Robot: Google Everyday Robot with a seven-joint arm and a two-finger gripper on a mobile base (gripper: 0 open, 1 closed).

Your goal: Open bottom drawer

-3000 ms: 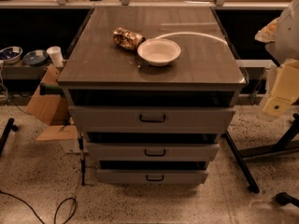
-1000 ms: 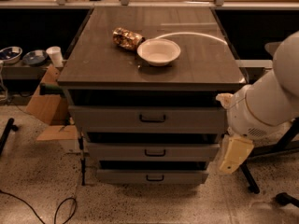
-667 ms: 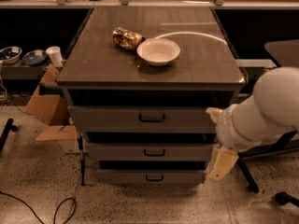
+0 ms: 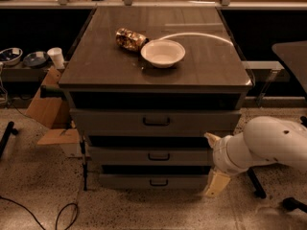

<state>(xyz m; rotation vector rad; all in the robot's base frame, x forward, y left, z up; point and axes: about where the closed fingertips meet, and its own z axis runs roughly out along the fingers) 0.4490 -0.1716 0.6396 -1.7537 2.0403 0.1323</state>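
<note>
The white arm [image 4: 268, 145] has swung in from the right edge of the frame and dropped low in the last few seconds. Its cream-coloured gripper [image 4: 216, 183] now hangs at the lower right, just beside the right end of the grey flat-fronted bottom drawer [image 4: 127, 181]. From where I stand the gripper is released, but I can't tell whether it touches the drawer front. The drawer sits at the lower middle of the frame, lowest of three, pushed in just as it was before. Its small black bar handle [image 4: 158, 182] is off to the gripper's left and not yet reached. So I'd say the approach is under way but the pull hasn't begun. On the dark tabletop [image 4: 96, 66] the white bowl [image 4: 163, 52] and the crumpled shiny packet [image 4: 130, 38] haven't budged. I can read no brand or lettering anywhere: the packet's print is illegible, and the white cup [image 4: 56, 57] at the left looks plain.
</note>
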